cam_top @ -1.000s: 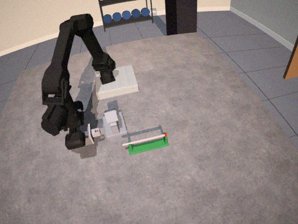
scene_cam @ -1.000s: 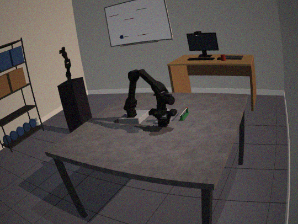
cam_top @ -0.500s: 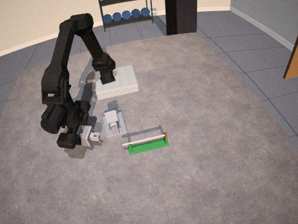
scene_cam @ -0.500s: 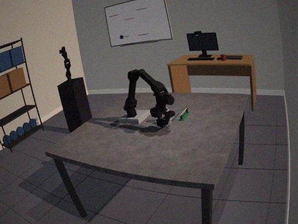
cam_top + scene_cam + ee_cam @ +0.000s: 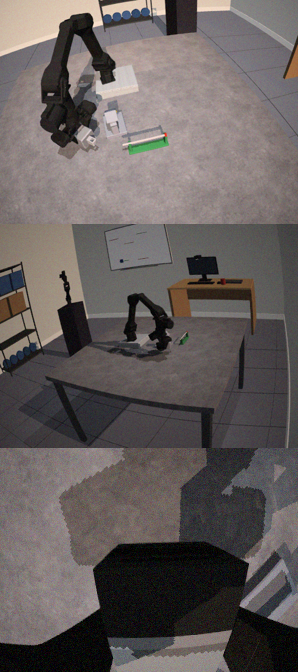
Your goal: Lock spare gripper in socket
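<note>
My gripper [image 5: 73, 125] [image 5: 162, 341] is shut on the spare gripper, whose pale block [image 5: 83, 136] with a square hollow spigot faces the mount side, above the table. In the wrist view the spare gripper's dark body [image 5: 167, 593] fills the middle between my fingers. The mount [image 5: 111, 117], a pale raised socket on a grey base, stands to the right of the held piece in the top view. The pale lock pin [image 5: 144, 140] with a red head lies along the green rack [image 5: 149, 147] [image 5: 185, 339], out of the socket. The finger contact is partly hidden.
The arm's base stands on a white slab [image 5: 125, 80] behind the mount. The green rack's two uprights stand to the right of and in front of the mount in the top view. The folded arm hangs close over the left side of the work area.
</note>
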Motion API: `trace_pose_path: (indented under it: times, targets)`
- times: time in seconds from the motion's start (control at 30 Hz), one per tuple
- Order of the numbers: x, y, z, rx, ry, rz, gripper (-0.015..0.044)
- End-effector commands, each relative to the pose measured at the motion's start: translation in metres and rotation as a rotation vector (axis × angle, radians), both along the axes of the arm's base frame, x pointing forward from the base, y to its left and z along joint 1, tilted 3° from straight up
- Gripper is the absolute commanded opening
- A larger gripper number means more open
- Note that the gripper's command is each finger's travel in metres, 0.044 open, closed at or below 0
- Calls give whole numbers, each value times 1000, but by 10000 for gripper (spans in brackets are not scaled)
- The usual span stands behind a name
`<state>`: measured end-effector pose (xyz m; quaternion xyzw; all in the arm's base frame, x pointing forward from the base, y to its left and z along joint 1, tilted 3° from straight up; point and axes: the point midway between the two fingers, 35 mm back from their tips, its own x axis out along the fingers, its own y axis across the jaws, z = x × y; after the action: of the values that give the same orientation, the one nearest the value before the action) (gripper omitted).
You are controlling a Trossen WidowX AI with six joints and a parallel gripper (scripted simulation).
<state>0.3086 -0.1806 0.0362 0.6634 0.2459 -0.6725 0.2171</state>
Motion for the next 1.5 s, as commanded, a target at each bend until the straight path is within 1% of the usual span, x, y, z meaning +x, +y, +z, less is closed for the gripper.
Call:
trace_pose_path:
  times: [0.0,0.8,1.1,1.33,1.47]
  targets:
    - [0,-1,5,-12,-11,-109,0]
    - [-4,-3,6,-24,6,-712,0]
    - [-4,-3,4,-24,6,-728,0]
    - [-5,-1,-22,-25,7,-728,0]
    - [-5,-1,-26,-25,7,-728,0]
